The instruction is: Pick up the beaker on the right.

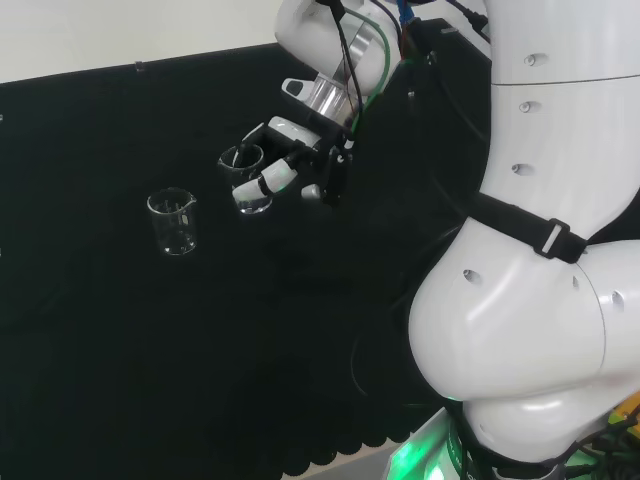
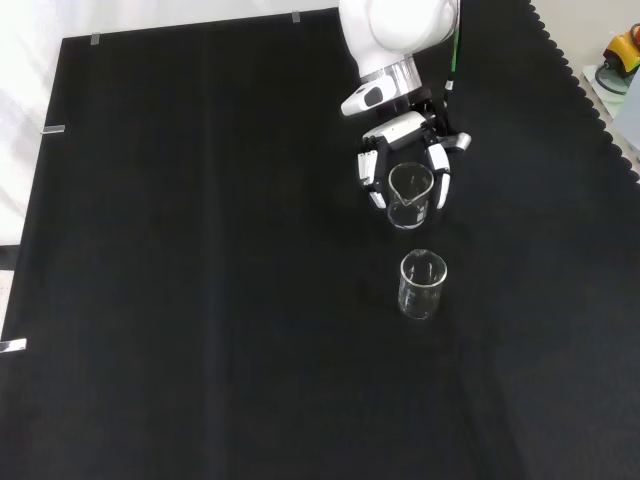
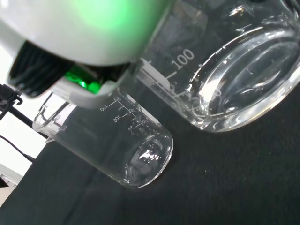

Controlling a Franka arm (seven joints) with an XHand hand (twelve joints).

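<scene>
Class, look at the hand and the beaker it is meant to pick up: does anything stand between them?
Nothing visible does. The hand already has its fingers on both sides of the right beaker, as the front view shows. The other beaker stands apart on the cloth, left of it in the head view, out of the way.

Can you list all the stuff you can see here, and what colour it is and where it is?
Beaker in the hand: one, clear glass, between the fingers; in the front view it is the one higher up, in the head view the one on the right.
Other beaker: one, clear glass, standing upright on its own on the cloth, apart from the hand; lower down in the front view, on the left in the head view.
Cloth: one, black, covering the bench.
Hand: one, black and white, fingers curled round the first beaker.
Arm: one, white, big links at the head view's right.
</scene>
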